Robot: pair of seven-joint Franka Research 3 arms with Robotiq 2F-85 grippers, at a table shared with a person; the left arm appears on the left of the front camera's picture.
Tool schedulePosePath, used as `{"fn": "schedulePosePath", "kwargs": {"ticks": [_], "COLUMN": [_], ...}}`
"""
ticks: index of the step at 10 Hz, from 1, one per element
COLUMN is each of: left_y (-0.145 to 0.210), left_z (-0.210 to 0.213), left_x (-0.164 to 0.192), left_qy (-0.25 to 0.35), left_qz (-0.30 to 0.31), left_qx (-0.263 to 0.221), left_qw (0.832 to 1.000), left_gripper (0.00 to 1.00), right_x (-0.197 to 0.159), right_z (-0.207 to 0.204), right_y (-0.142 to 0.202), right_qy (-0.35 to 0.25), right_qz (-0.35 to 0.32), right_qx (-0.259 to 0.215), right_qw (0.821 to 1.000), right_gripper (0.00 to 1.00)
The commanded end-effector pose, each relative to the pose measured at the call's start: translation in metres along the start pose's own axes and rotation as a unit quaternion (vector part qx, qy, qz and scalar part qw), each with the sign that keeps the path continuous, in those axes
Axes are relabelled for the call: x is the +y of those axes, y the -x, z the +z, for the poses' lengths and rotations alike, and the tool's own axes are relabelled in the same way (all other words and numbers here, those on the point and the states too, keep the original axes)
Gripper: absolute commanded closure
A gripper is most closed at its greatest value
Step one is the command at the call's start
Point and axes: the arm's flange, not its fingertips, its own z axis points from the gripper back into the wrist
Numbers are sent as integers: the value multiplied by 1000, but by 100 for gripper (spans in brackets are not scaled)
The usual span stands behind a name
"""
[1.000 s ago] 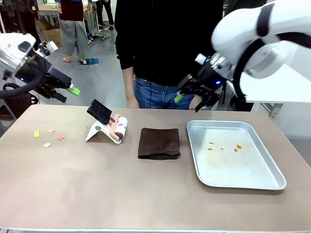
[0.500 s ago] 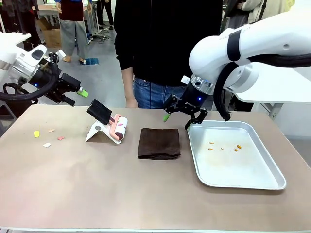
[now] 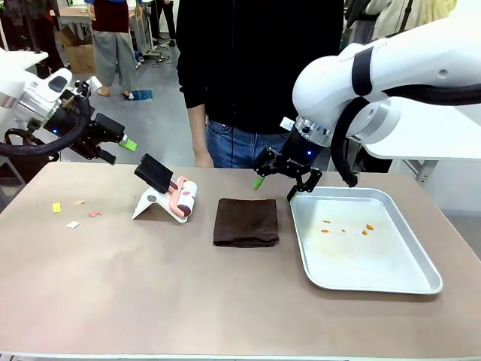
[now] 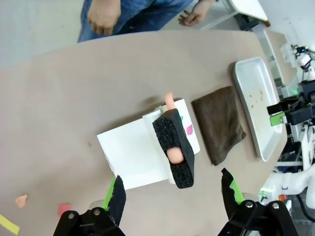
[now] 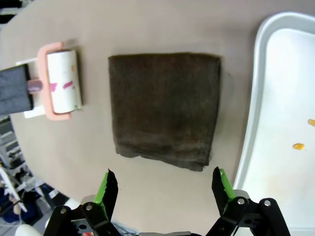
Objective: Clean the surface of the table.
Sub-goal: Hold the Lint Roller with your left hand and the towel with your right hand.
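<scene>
The taupe table (image 3: 150, 286) carries a few coloured paper scraps (image 3: 74, 213) at its left. A lint roller (image 3: 180, 197) with a black handle rests on a white stand, and a folded dark brown cloth (image 3: 246, 222) lies at the middle. My left gripper (image 3: 119, 149) hangs open above the table's far left edge, and its wrist view looks down on the roller (image 4: 173, 147). My right gripper (image 3: 274, 186) is open too, low over the far edge between the cloth and the tray, with the cloth (image 5: 165, 108) just ahead of its fingers.
A silver metal tray (image 3: 376, 259) with several small orange crumbs (image 3: 346, 228) sits at the right. A person in dark top and jeans stands at the far edge, one hand (image 3: 201, 158) near the table. The near half of the table is bare.
My right arm has swung down and to the left, bringing its gripper from above the tray's far edge to beside the cloth. The left gripper has shifted slightly right.
</scene>
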Motion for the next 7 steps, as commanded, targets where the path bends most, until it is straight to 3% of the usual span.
{"fn": "schedulePosePath", "kwargs": {"ticks": [1, 3, 7], "left_y": [-11, -21, -32], "left_z": [-18, -32, -68], "left_x": [-6, -5, -11], "left_qy": [-23, -39, -9], "left_qz": [9, 20, 48], "left_qx": [33, 25, 61], "left_qw": [999, 999, 997], "left_gripper": [0, 0, 0], "right_x": [19, 17, 25], "right_z": [-20, -43, -74], "right_y": [-12, -13, -20], "right_qy": [60, 59, 87], "right_qz": [21, 17, 6], "right_qx": [20, 55, 71], "right_qw": [998, 997, 994], "right_gripper": [0, 0, 0]}}
